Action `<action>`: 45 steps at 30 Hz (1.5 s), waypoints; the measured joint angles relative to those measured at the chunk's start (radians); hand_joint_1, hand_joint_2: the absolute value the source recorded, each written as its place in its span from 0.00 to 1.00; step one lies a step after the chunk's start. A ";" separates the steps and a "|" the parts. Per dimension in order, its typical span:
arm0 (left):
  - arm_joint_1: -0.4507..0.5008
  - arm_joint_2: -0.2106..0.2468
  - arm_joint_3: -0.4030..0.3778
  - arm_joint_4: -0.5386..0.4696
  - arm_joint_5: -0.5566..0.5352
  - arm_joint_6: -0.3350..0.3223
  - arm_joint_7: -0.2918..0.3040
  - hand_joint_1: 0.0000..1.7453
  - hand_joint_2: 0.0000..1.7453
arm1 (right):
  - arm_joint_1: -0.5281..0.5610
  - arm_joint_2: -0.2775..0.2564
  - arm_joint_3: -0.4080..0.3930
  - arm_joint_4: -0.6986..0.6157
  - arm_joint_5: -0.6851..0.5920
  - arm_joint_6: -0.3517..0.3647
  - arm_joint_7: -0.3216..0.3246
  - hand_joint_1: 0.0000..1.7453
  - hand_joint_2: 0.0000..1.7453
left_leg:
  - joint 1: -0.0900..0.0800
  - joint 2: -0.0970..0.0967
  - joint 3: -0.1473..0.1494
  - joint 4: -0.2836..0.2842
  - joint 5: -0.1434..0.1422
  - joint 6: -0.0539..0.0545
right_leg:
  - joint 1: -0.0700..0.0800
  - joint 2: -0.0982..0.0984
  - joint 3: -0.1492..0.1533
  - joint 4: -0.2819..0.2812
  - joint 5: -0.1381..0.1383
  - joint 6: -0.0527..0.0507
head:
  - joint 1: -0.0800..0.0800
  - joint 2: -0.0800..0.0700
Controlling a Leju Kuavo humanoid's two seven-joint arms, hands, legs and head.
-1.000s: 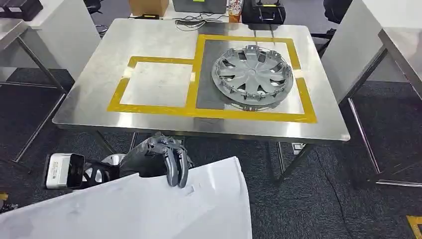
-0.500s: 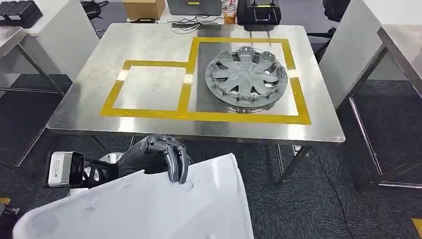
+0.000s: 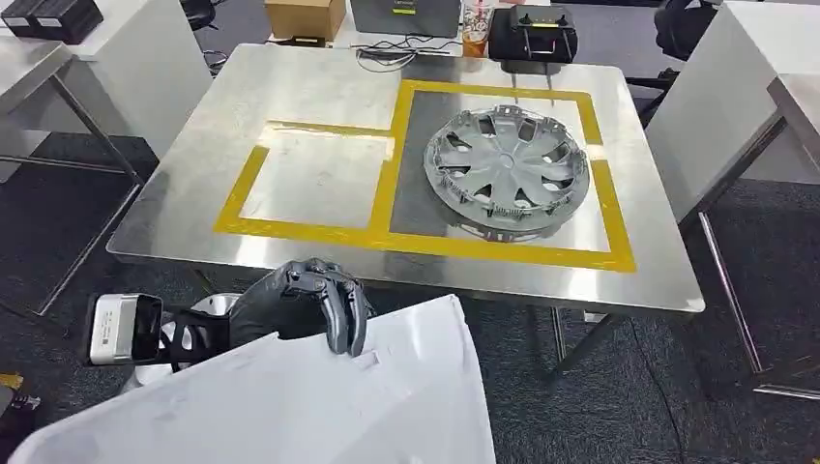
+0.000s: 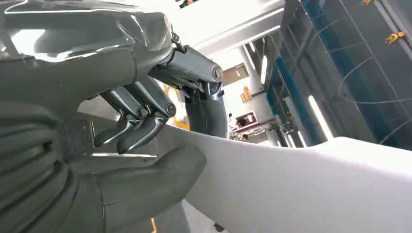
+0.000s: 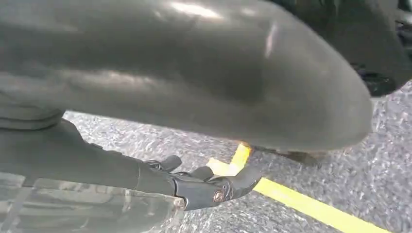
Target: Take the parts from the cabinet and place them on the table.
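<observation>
Now, head view: whole scene has shifted since the earlier frames, so the camera moved, not the things; tabletop [image 3: 174, 232] sits slightly farther right, approach likely continuing. Left hand [image 3: 314, 304] grasps the large white panel [image 3: 290, 406] at its far edge, near the tabletop's near edge. Left taped square [image 3: 314, 179] is bare; hubcap [image 3: 508, 169] occupies the right one. Left wrist view: fingers [image 4: 141, 124] clamped over the panel's rim. Right wrist view: right hand [image 5: 204, 187] hangs over carpet, fingers loosely curled, holding nothing.
</observation>
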 joint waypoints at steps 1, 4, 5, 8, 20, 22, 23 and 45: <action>0.000 0.000 0.000 0.000 -0.002 0.000 0.000 1.00 1.00 | 0.000 -0.001 0.000 0.000 0.000 -0.001 -0.002 0.00 0.00 | 0.002 0.000 0.012 0.004 -0.014 -0.007 | -0.005 0.000 0.038 -0.103 0.056 0.017 | 0.001 0.000; -0.001 0.000 0.002 0.000 -0.005 0.002 0.002 1.00 1.00 | -0.003 0.001 0.000 0.000 0.000 -0.002 -0.003 0.00 0.00 | -0.005 0.000 0.012 0.011 -0.040 -0.027 | 0.007 -0.004 0.053 -0.136 0.068 -0.039 | 0.000 0.000; -0.001 0.000 0.002 0.000 -0.005 0.002 0.002 1.00 1.00 | -0.003 0.001 0.000 0.000 0.000 -0.002 -0.003 0.00 0.00 | -0.003 0.001 0.019 0.017 -0.040 -0.032 | 0.007 -0.003 0.053 -0.136 0.064 -0.051 | 0.000 0.000; -0.002 0.000 0.003 -0.003 -0.006 0.004 0.001 1.00 1.00 | -0.002 0.002 0.000 0.000 0.000 -0.002 -0.003 0.00 0.00 | 0.004 0.005 -0.026 0.107 -0.024 -0.045 | 0.002 0.000 0.086 -0.138 0.046 -0.069 | -0.001 0.000; 0.003 0.005 0.013 -0.006 -0.013 0.010 0.002 1.00 1.00 | -0.005 0.011 0.000 0.001 0.005 0.002 -0.010 0.00 0.00 | -0.019 0.001 -0.168 0.029 0.132 -0.007 | 0.024 0.015 0.193 -0.148 -0.057 -0.061 | -0.005 0.000; 0.004 0.005 0.018 -0.014 -0.013 0.011 -0.003 1.00 1.00 | -0.007 0.011 0.000 0.001 0.006 0.003 -0.012 0.00 0.00 | -0.011 0.000 -0.155 0.010 0.130 -0.004 | 0.028 0.014 0.204 -0.158 -0.069 -0.050 | -0.007 0.000; 0.005 0.003 0.018 -0.016 -0.013 0.012 -0.006 1.00 1.00 | -0.006 0.011 0.000 0.001 0.006 0.003 -0.013 0.00 0.00 | -0.010 -0.002 -0.145 0.000 0.130 -0.003 | 0.025 0.011 0.198 -0.134 -0.077 -0.050 | -0.005 0.000; 0.017 0.006 0.081 -0.034 -0.219 0.099 -0.060 1.00 1.00 | -0.003 0.008 0.000 0.002 0.009 0.002 -0.016 0.00 0.00 | 0.013 0.013 -0.235 0.278 -0.022 -0.057 | 0.010 0.008 0.104 -0.120 0.008 -0.075 | -0.011 0.000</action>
